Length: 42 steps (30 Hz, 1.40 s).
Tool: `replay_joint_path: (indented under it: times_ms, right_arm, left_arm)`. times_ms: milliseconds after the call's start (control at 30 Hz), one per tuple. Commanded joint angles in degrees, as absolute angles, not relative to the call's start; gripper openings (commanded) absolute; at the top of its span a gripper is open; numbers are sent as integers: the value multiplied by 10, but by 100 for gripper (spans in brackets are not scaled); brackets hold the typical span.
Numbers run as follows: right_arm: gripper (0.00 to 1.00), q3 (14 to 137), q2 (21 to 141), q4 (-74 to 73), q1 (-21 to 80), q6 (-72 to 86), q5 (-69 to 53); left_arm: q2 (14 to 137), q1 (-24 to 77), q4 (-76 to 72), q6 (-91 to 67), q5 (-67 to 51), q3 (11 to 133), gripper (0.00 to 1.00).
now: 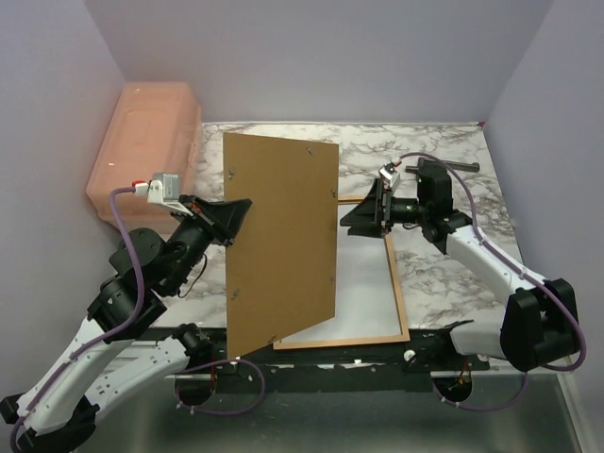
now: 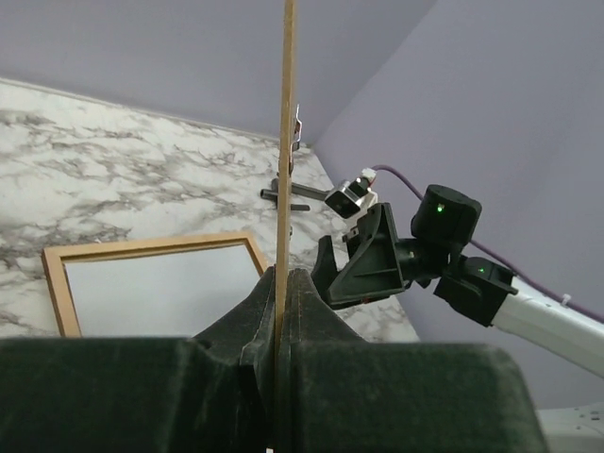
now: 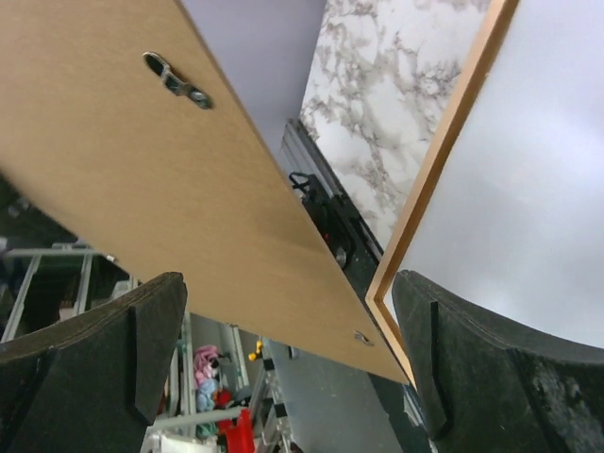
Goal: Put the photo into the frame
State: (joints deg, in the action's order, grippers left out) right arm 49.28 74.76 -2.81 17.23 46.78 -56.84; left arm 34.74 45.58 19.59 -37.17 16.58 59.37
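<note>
Left hand (image 2: pixel 283 288) clamps the backing board (image 1: pixel 280 241), edge-on in its wrist view; right hand (image 3: pixel 288 354) gapes

The flat brown rectangular board (image 1: pixel 281 241) looks like pressed fibreboard, matt and smooth, and the small metal clips (image 3: pixel 177 79) on it are a little shiny. The thin orange-brown rectangular frame (image 1: pixel 400 300) is wood with a soft satin finish. The pale sheet (image 1: pixel 363 288) inside it looks smooth. The table top (image 1: pixel 368 151) has a smooth white-and-grey marble pattern. The pink box (image 1: pixel 142 142) is translucent plastic.
</note>
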Motion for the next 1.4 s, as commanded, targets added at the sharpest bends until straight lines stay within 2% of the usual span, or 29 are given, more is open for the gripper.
replay_joint_path:
  times_ms: [0, 133, 367, 633, 1033, 1133, 1267, 1367]
  right_arm:
    - [100, 447, 720, 187, 170, 573, -663]
    - [100, 411, 714, 346, 170, 688, -687]
    - [99, 398, 708, 390, 169, 712, -696]
    - [98, 400, 699, 224, 149, 604, -624]
    - [99, 403, 692, 154, 149, 549, -606]
    - [99, 379, 684, 247, 149, 607, -633]
    - [97, 335, 677, 458, 149, 763, -665]
    - [87, 313, 677, 586, 149, 865, -671]
  left_arm:
    - [320, 434, 118, -470, 118, 569, 0]
    - [307, 409, 98, -506, 99, 532, 0]
    - [290, 352, 46, -563, 39, 477, 0]
    - [283, 329, 61, -558, 17, 493, 0]
    - [272, 323, 50, -570, 7, 482, 0]
    - [270, 321, 44, -576, 7, 475, 0]
    - [269, 319, 25, -596, 13, 451, 0]
    - [262, 317, 3, -607, 23, 422, 0]
